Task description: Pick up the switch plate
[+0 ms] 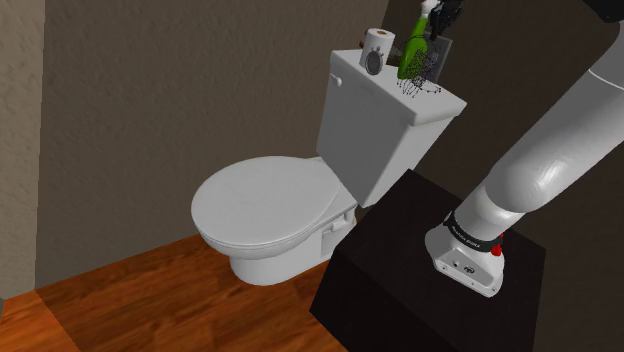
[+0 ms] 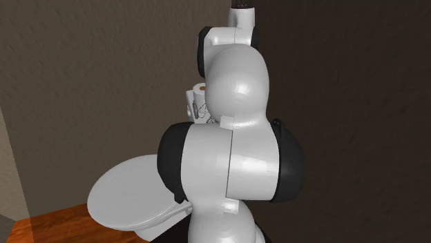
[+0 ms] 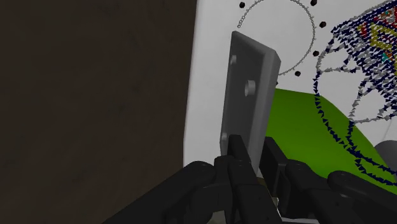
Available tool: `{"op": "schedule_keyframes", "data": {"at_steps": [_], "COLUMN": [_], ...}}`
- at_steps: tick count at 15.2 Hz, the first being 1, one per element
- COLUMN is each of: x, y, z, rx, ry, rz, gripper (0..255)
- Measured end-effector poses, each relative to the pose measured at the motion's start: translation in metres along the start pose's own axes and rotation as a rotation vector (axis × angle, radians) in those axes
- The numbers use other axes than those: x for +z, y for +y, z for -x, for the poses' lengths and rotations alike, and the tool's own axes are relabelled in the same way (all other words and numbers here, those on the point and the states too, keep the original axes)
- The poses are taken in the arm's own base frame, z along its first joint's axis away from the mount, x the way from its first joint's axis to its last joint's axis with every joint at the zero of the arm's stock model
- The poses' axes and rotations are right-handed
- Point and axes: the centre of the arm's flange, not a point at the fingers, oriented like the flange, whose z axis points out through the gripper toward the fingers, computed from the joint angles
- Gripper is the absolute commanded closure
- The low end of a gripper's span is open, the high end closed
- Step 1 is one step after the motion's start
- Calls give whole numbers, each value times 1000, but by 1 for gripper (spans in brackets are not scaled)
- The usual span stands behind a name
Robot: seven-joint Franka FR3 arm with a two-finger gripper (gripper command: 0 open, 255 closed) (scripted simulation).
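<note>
Gripper [image 1: 444, 16] is cut off by the shoulder view's top edge. Grey switch plate [image 1: 441, 55] is seen upright beneath it, over the tank lid [image 1: 450, 103], beside a green bottle [image 1: 412, 55]. In the second exterior view, the tank is largely hidden by the arm. In the wrist view, fingers [image 3: 238, 153] are closed on the plate's near end, with its long axis running away from the hand and the dark wall [image 3: 95, 95] close alongside.

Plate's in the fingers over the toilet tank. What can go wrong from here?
1. The gripper clasps the switch plate by one end only, so it may pivot or slip during the lift.
2. The green bottle sits right beside the plate. A sideways move could knock it off the tank lid.
3. The beaded necklace lies close by and might snag.
</note>
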Motion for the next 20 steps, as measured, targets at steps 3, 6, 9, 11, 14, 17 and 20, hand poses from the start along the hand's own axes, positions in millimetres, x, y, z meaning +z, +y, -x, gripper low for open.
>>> {"op": "schedule_keyframes", "data": {"at_steps": [3,6,9,11,14,17,20], "x": [0,-7,-21,-32,-47,-63,-77], "y": [0,-1,1,2,4,4,5], "z": [0,-1,-2,-3,-4,-5,-7], "rx": [0,-1,-1,-1,-1,-1,-1], "ry": [0,-1,-1,-1,-1,-1,-1], "rz": [0,-1,-1,-1,-1,-1,-1], "gripper": [255,255,255,255,255,255,255]}}
